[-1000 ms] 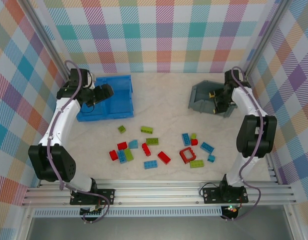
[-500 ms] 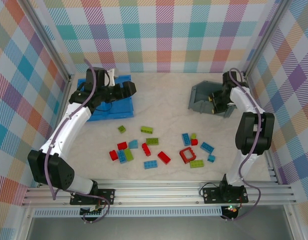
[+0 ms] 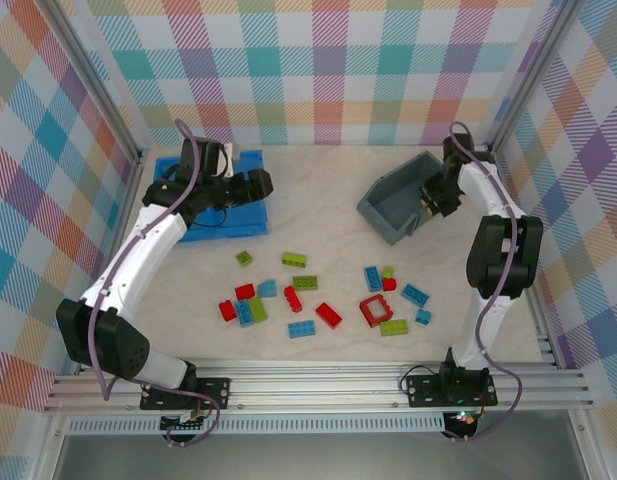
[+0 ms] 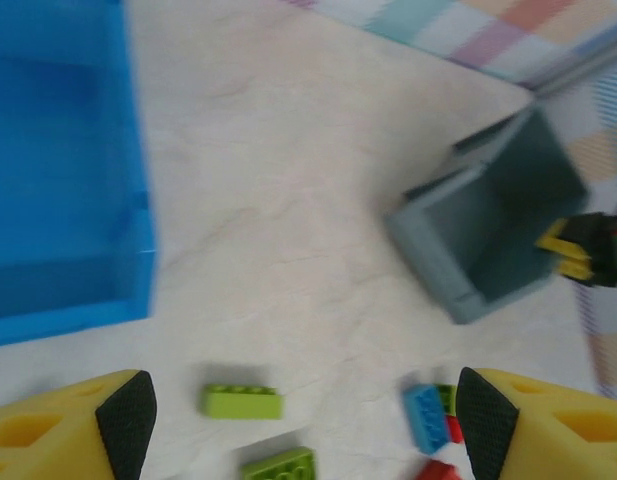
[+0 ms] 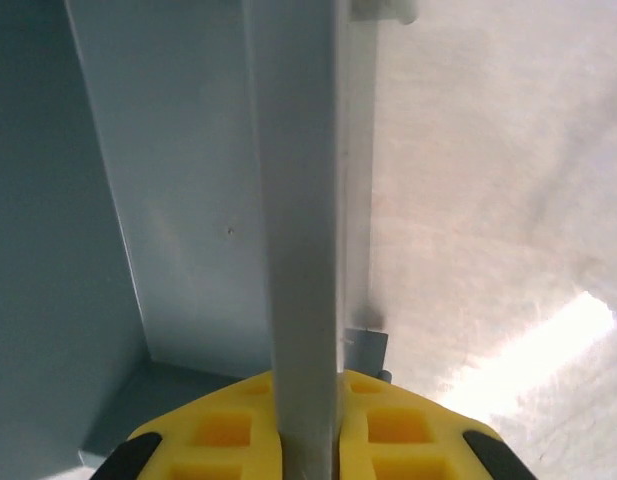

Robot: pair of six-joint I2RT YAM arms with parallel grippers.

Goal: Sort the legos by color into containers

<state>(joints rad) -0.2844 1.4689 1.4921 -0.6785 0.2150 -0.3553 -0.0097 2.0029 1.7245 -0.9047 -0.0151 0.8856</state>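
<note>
Right tool [image 5: 308,432] astride grey bin wall [image 5: 300,240] (close-up)

12 o'clock: bare table [image 3: 323,195] between blue bin [image 3: 238,218] and grey bin [image 3: 393,205], wide-open lane | 10 o'clock: left arm [image 3: 153,230] hangs over blue bin | 2 o'clock: right gripper [image 3: 433,197] clamped on grey bin wall | 6 o'clock: legos [image 3: 305,282] scattered, narrow gaps

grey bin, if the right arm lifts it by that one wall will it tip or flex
Likely stiff: the thin wall pinched by the right gripper looks straight, not bowed. Probably light, since the grey bin looks empty. Gripped at one edge, it may well tilt or swing.
</note>
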